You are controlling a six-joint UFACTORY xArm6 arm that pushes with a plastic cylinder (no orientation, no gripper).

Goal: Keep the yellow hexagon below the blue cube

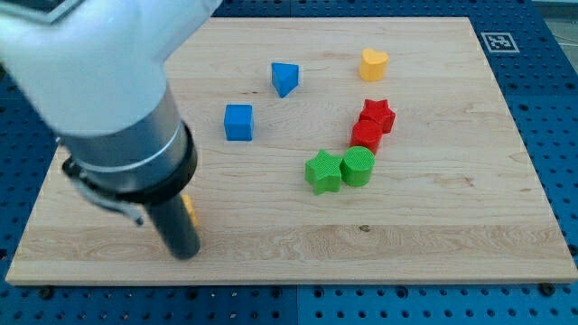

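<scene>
The blue cube (pixel 238 122) sits left of the board's middle. The yellow hexagon (pixel 189 209) is mostly hidden behind my rod; only a sliver shows at the rod's right side, below and left of the blue cube. My tip (pixel 185 254) rests on the board at the lower left, touching or right beside the hexagon's lower side.
A blue triangular block (pixel 284 78) lies above right of the cube. A yellow heart (pixel 373 64) is at the upper right. A red star (pixel 377 115), a red block (pixel 366 135), a green cylinder (pixel 358 166) and a green star (pixel 323 171) cluster right of centre. The wooden board (pixel 433 226) ends near the view's bottom.
</scene>
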